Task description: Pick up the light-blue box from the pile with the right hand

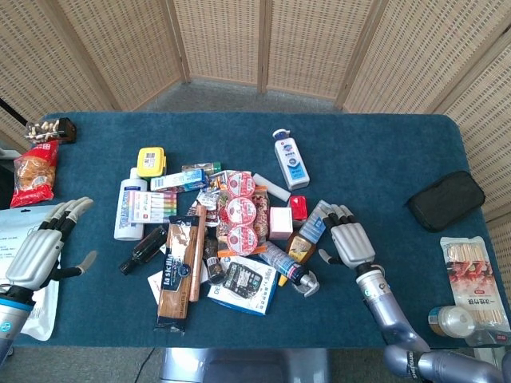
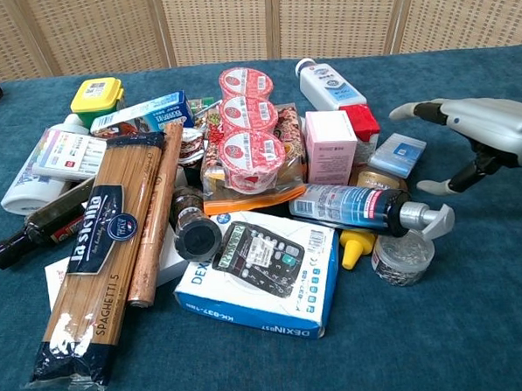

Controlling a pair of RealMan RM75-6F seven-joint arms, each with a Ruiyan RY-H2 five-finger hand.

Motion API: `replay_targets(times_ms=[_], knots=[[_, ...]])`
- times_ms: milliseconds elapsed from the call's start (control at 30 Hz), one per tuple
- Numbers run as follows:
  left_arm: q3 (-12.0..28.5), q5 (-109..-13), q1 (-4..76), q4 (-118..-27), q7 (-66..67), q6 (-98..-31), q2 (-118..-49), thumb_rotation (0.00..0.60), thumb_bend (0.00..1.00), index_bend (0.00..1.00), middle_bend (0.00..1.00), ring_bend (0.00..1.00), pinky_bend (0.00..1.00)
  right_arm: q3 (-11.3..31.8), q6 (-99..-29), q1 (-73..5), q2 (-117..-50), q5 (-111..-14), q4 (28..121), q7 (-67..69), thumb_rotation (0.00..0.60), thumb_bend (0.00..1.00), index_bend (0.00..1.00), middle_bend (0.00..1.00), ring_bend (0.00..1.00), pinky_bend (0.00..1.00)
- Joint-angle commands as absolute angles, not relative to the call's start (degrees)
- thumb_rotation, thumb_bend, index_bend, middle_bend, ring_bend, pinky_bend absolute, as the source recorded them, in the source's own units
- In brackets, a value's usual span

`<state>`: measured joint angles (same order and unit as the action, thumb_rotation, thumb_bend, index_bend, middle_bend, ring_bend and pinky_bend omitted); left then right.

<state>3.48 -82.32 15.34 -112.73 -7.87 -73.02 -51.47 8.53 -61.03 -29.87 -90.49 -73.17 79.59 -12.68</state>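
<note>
The light-blue box [image 1: 314, 221] [image 2: 397, 154] lies tilted at the right edge of the pile, leaning on a brown jar and next to a pink box [image 2: 329, 145]. My right hand [image 1: 348, 241] [image 2: 479, 137] is open just right of it, fingers spread. In the head view its fingertips reach the box's right edge; in the chest view a small gap separates them. Far off at the table's left side, my left hand [image 1: 38, 250] is open and holds nothing; only the head view shows it.
A spray bottle [image 2: 367, 208] and a small round tin [image 2: 402, 256] lie in front of the box. A red box [image 1: 298, 207] and white lotion bottle [image 1: 291, 159] sit behind it. A black pouch [image 1: 445, 199] and chopstick packet [image 1: 474, 283] lie far right.
</note>
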Motion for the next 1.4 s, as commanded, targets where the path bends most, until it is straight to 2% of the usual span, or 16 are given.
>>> replay_targets(times_ms=[33,467,767,833,933,1000,1067,1167,1267,1400], knots=[[3.42,-82.34,15.15,-112.73,-8.04,-73.17,-51.25,0.600,0.42,0.00,0.00,0.00,0.00,8.78,-60.00,-30.77,-91.88,-73.11,77.73,-11.78,0.568,0.32,0.00,0.00,0.00,0.00],[3.48,-82.60,14.46,-113.23,-8.07,-74.06,-50.32,0.600,0.42,0.00,0.00,0.00,0.00,9.73,-57.58,-33.16,-94.86,-73.68,71.56,-7.15,0.600,0.31,0.00,0.00,0.00,0.00],[3.24,-82.46,13.52,-113.85,-7.55,-75.02,-49.84,0.600,0.42,0.00,0.00,0.00,0.00,11.34,-54.99,-36.16,-95.79,-74.04,67.66,-3.90,0.600,0.32,0.00,0.00,0.01,0.02],[3.20,-82.41,13.38,-113.94,-7.42,-75.13,-49.80,0.600,0.42,0.00,0.00,0.00,0.00,11.68,-54.97,-36.54,-96.04,-74.18,66.79,-2.93,0.600,0.32,0.00,0.03,0.07,0.10],[3.21,-82.21,13.19,-113.98,-7.34,-75.28,-49.73,0.600,0.42,0.00,0.00,0.00,0.00,11.87,-54.96,-37.01,-96.48,-74.53,65.37,-1.48,0.600,0.33,0.02,0.16,0.24,0.28],[3.25,-82.07,13.13,-113.97,-7.34,-75.29,-49.70,0.600,0.42,0.00,0.00,0.00,0.00,11.90,-55.36,-37.16,-96.91,-74.94,64.46,-0.44,0.600,0.35,0.10,0.26,0.35,0.40],[3.33,-81.98,13.15,-113.96,-7.34,-75.23,-49.74,0.600,0.42,0.00,0.00,0.00,0.00,11.95,-55.96,-37.26,-97.35,-75.43,63.52,0.72,0.600,0.37,0.24,0.39,0.50,0.56],[3.44,-81.89,13.27,-113.93,-7.25,-75.03,-49.80,0.600,0.42,0.00,0.00,0.00,0.00,11.90,-55.95,-37.51,-97.60,-75.73,62.35,1.85,0.600,0.41,0.36,0.54,0.67,0.71],[3.60,-81.71,13.38,-113.90,-7.17,-74.89,-49.82,0.600,0.42,0.00,0.00,0.00,0.00,11.96,-56.08,-37.68,-97.52,-75.84,61.43,2.31,0.600,0.41,0.43,0.61,0.76,0.79],[3.76,-81.52,13.51,-113.81,-7.09,-74.70,-50.01,0.600,0.42,0.00,0.00,0.00,0.00,12.01,-56.67,-37.49,-96.84,-75.97,61.34,2.91,0.600,0.42,0.46,0.64,0.78,0.82]])
